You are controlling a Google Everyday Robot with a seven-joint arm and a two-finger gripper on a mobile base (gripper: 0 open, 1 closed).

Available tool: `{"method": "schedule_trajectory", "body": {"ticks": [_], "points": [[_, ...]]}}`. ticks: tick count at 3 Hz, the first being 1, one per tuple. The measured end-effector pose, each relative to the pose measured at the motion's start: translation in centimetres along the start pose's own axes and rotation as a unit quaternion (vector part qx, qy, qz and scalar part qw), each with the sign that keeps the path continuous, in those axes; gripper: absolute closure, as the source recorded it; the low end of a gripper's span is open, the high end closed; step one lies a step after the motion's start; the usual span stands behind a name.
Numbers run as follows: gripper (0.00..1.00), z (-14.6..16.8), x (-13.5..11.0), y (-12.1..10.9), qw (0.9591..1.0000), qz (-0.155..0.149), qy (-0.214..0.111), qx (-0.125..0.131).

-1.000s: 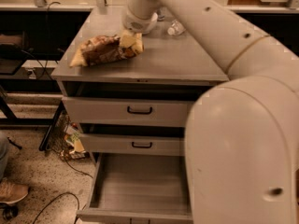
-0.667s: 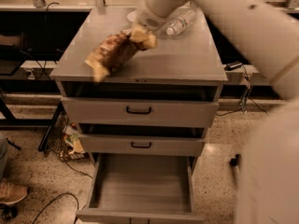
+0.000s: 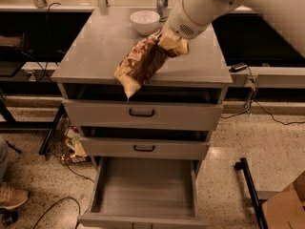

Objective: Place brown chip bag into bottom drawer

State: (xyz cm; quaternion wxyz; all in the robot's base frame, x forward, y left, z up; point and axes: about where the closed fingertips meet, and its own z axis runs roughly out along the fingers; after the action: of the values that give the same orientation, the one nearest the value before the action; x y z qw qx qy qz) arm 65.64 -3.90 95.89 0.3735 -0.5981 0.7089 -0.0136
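Now the crinkly brown chip bag (image 3: 140, 63) is clamped by the hand (image 3: 169, 41) over the counter (image 3: 95, 46). The grey metal bottom drawer (image 3: 145, 190) is seen open.

Speckled floor (image 3: 228, 142), grey cabinet (image 3: 95, 56), black cables (image 3: 274, 117); poss. cardboard box (image 3: 286, 209) btm right.

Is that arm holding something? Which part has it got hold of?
Yes: the pincer grips the brown chip bag by its upper pale end, above the cabinet top.
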Motion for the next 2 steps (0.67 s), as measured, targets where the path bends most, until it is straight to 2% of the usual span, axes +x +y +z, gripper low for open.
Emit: {"method": "schedule_trajectory", "body": {"ticks": [2], "points": [[1.00,0.12,0.08,0.37,0.9999,0.004,-0.006,-0.008]]}}
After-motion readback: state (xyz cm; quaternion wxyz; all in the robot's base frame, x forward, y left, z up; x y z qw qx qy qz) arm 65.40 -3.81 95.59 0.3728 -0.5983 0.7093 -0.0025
